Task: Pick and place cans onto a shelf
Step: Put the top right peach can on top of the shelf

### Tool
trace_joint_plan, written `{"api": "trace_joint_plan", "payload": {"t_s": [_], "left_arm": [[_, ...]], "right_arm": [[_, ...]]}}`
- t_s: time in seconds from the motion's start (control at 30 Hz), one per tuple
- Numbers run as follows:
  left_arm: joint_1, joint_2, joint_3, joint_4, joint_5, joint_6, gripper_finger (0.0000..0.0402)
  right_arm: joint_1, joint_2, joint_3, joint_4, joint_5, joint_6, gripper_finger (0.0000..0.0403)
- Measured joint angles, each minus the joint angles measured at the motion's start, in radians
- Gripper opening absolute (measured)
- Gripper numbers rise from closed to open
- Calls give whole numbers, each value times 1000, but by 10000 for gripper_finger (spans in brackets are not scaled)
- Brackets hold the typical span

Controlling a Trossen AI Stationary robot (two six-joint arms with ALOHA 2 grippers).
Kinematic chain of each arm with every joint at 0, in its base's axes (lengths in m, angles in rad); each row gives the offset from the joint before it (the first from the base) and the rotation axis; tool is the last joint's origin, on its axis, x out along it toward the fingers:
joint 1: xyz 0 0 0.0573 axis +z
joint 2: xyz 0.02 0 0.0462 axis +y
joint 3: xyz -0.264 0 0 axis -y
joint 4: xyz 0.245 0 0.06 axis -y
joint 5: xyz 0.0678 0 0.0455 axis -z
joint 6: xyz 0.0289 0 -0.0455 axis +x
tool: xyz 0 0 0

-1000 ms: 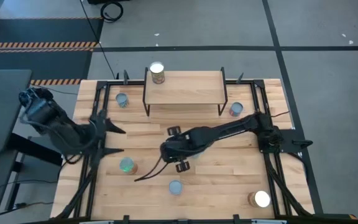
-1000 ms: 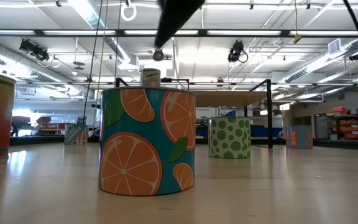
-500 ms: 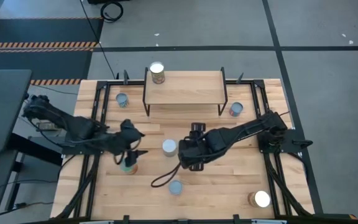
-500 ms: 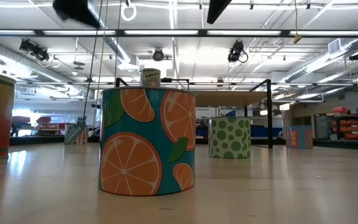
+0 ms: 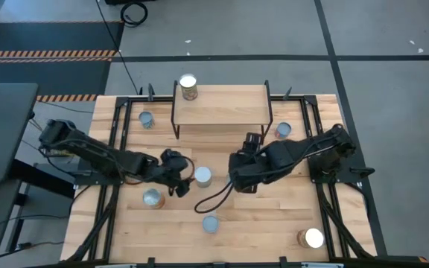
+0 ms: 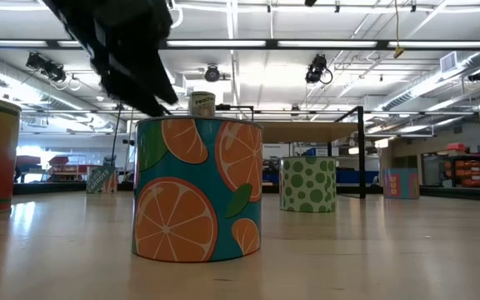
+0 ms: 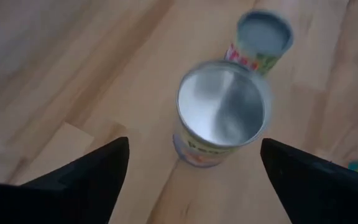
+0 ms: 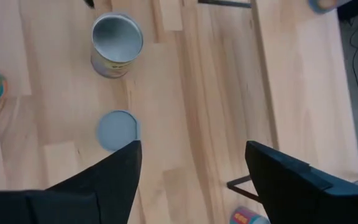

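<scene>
A can with a shiny silver top (image 5: 203,176) stands upright on its base at the table's middle. My left gripper (image 5: 183,179) is open just left of it. In the left wrist view the can (image 7: 221,112) stands ahead of my left gripper (image 7: 194,142), between the lines of the two fingers, untouched. My right gripper (image 5: 237,173) is open and empty just right of that can, above bare wood in its wrist view (image 8: 191,144). The shelf (image 5: 220,104) stands at the far middle with one can (image 5: 188,87) on its left end.
Other cans stand on the table at the far left (image 5: 147,119), far right (image 5: 282,131), near left (image 5: 152,198), near middle (image 5: 210,224) and near right (image 5: 311,238). An orange-patterned can (image 6: 197,189) fills the low view's front. A cable (image 5: 214,199) loops below the right arm.
My left gripper has swung from the table's left edge toward the right, up to the silver-topped can in the middle. My right gripper has drawn back from that spot toward the right and far side. The can stands uncovered where the right gripper was.
</scene>
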Motion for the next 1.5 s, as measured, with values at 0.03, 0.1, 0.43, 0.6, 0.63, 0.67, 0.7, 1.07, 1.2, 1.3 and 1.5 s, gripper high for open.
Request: {"api": "trace_joint_plan", "payload": {"t_s": [0.03,0.1,0.43,0.6,0.63,0.67,0.7,1.07,1.2,1.3,1.5], "left_arm": [[7,18,0,5,16,20,370],[14,45,0,8,34,65,370],[44,122,0,140,95,339,370],[77,185,0,246,151,386,370],[82,192,0,268,153,388,370],[87,194,0,274,154,388,370],[93,205,0,306,156,388,370],[115,253,-2,365,185,403,352],[111,232,38,303,207,352,309],[104,177,115,185,230,368,306],[173,-14,297,-121,248,538,306]], "right_arm": [[0,-12,0,-3,0,-3,295],[0,-34,0,-8,0,-3,295],[1,-86,0,-8,-1,2,295],[2,-84,0,-9,-4,2,295],[2,-83,0,-5,-5,2,295],[2,-83,0,-2,-4,6,295],[2,-83,0,-4,-5,9,295],[1,-83,0,-7,-5,42,286],[1,-83,0,-7,-3,58,278],[1,-83,0,-7,19,81,273],[1,-82,0,3,52,144,264]]}}
